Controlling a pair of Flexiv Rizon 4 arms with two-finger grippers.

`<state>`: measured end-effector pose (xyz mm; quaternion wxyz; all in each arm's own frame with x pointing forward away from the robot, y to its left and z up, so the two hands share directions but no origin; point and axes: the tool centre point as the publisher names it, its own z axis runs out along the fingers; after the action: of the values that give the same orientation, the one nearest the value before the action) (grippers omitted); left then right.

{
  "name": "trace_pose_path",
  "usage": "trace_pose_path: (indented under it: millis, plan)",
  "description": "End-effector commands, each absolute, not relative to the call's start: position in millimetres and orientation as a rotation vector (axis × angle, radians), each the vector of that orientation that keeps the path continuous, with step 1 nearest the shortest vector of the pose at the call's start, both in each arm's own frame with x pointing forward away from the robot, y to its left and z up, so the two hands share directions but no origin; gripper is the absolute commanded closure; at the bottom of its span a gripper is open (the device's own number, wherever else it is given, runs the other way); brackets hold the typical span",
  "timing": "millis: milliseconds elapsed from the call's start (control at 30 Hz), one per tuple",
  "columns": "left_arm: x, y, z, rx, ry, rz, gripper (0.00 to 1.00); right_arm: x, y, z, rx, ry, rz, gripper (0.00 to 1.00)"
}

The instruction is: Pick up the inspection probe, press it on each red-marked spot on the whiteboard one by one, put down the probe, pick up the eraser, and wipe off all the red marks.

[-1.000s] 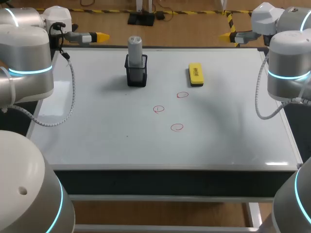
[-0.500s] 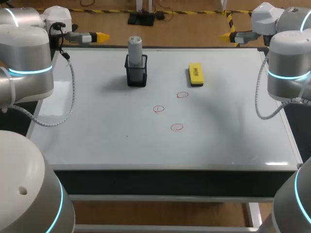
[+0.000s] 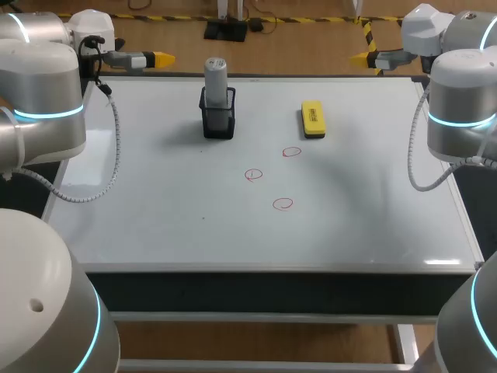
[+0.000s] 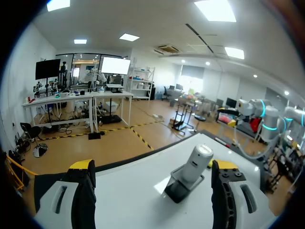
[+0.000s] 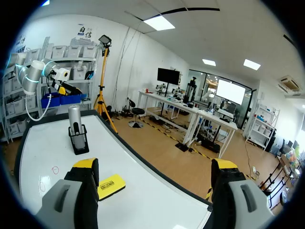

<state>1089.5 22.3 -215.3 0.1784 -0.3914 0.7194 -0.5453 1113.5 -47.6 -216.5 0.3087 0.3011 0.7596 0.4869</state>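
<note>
A grey cylindrical probe (image 3: 215,76) stands upright in a black holder (image 3: 218,118) at the back of the whiteboard (image 3: 155,210). A yellow eraser (image 3: 313,119) lies to its right. Three red circles (image 3: 291,152) (image 3: 254,175) (image 3: 283,203) are drawn near the board's middle. My left gripper (image 3: 159,58) hovers open over the back left corner; in the left wrist view (image 4: 153,172) the probe (image 4: 195,162) stands ahead, near one finger. My right gripper (image 3: 359,57) is open at the back right edge; its wrist view (image 5: 152,169) shows the eraser (image 5: 110,185) beside one finger and the probe (image 5: 75,120) farther off.
The whiteboard covers most of the table, with its dark front edge (image 3: 264,289) nearest the camera. Both arm bodies stand at the board's left (image 3: 43,101) and right (image 3: 462,109) sides, with cables hanging over the edges.
</note>
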Motion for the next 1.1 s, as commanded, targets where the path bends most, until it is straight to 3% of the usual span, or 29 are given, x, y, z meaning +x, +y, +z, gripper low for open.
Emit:
trace_pose_path:
  millis: [33,867,1100]
  plan:
    - [1090.0,22.6,-216.2,-1.106,2.034,-1.547,0.00,1113.3,-49.0,-216.3,0.794,2.010,1.290,0.00]
    - [1090.0,22.6,-216.2,-1.106,2.034,-1.547,0.00,1113.3,-49.0,-216.3,0.794,2.010,1.290,0.00]
    - [1077.9,-20.8,-226.7,-0.807,2.225,-1.693,0.00,1113.3,-49.0,-216.3,0.794,2.010,1.290,0.00]
